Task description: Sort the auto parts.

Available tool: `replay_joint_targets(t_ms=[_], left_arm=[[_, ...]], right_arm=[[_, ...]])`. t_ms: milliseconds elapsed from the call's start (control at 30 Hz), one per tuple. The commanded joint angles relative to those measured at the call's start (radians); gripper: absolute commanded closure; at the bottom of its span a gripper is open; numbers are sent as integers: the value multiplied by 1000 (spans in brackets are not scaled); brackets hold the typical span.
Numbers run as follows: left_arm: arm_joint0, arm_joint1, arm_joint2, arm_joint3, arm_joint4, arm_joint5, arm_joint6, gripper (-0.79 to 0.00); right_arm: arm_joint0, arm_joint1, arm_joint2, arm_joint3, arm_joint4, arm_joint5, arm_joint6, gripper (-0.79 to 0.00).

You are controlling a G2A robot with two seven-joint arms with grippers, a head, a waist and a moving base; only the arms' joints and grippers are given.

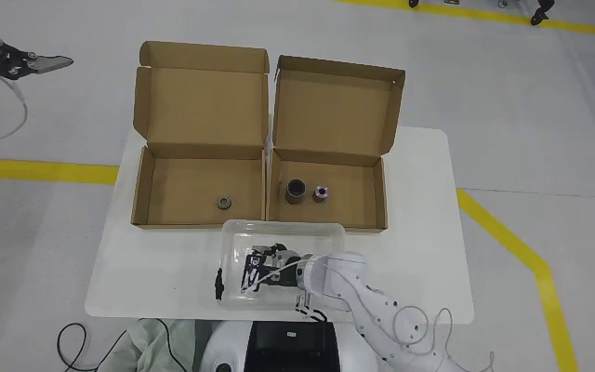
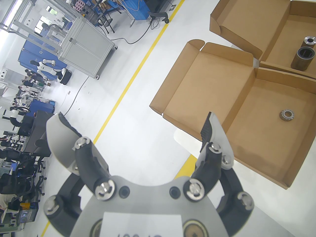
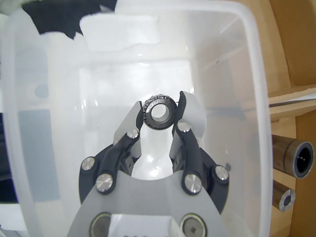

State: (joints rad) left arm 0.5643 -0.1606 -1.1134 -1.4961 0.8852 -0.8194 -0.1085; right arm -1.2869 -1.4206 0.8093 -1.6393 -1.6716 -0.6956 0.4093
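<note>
My right gripper (image 3: 159, 110) (image 1: 256, 270) is inside the clear plastic bin (image 3: 249, 94) (image 1: 284, 228), shut on a dark ring-shaped bearing (image 3: 158, 112). The left cardboard box (image 1: 163, 191) (image 2: 249, 134) holds one small bearing (image 1: 224, 201) (image 2: 287, 114). In the right cardboard box (image 1: 358, 200) stand a dark cylinder sleeve (image 1: 297, 190) (image 2: 303, 58) (image 3: 293, 156) and a smaller silver bushing (image 1: 321, 192) (image 2: 308, 42) (image 3: 285, 199). My left gripper (image 2: 135, 127) (image 1: 42, 63) hangs open over the floor, far left of the table, with nothing between its fingers.
Both boxes have their lids folded back toward the far edge of the white table (image 1: 428, 186). The bin sits at the table's near edge, just in front of the boxes. Yellow floor lines (image 1: 56, 171) run beside the table.
</note>
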Motion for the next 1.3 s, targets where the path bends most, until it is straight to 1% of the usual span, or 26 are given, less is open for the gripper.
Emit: replay_joint_targets(t_ms=[0, 100, 267, 333, 433, 533, 667, 900, 1067, 1267], left_arm=[[0, 0, 0, 0, 0, 0, 0, -785], [0, 0, 0, 0, 0, 0, 0, -785], [0, 0, 0, 0, 0, 0, 0, -785], [0, 0, 0, 0, 0, 0, 0, -785], [0, 0, 0, 0, 0, 0, 0, -785], [0, 0, 0, 0, 0, 0, 0, -785], [0, 0, 0, 0, 0, 0, 0, -785], [0, 0, 0, 0, 0, 0, 0, -785], [0, 0, 0, 0, 0, 0, 0, -785], [0, 0, 0, 0, 0, 0, 0, -785]], right_arm=[[-9, 11, 29, -9, -8, -10, -80, 0], [-21, 26, 60, -29, -31, -29, -208, 0], [-36, 44, 105, -44, -52, 3, -408, 0], [-35, 48, 123, -43, -39, 19, -474, 0], [-32, 50, 150, -42, 10, 50, -539, 0], [-21, 49, 165, -56, 66, 68, -555, 0], [4, 50, 175, -102, 86, 74, -539, 0], [31, 54, 199, -223, 130, 78, -464, 0], [50, 54, 203, -293, 162, 86, -432, 0], [81, 56, 209, -392, 166, 95, -351, 0]])
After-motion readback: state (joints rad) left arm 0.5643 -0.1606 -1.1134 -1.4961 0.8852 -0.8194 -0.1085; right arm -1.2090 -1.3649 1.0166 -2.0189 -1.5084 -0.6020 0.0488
